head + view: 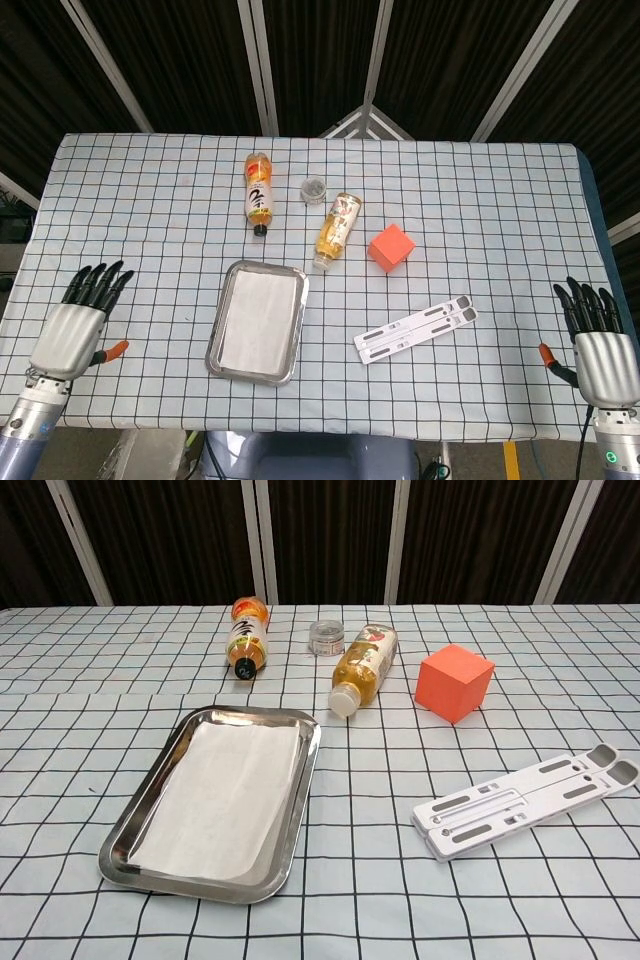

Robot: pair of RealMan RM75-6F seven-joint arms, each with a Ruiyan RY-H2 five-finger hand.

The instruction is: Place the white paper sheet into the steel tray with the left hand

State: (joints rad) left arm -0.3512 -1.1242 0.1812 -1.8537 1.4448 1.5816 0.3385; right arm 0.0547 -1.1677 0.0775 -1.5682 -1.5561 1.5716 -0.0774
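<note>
Head view: white paper sheet point(256, 318) lies flat inside steel tray point(219, 346); left hand point(76, 325), fingers spread and empty, hovers well apart. Placement appears complete; nothing further seems needed.

White paper sheet point(222, 795) lying in shiny silver steel tray point(301, 810), black-gridded white tablecloth point(400, 900) showing, orange-red cube point(454, 683) sitting
</note>
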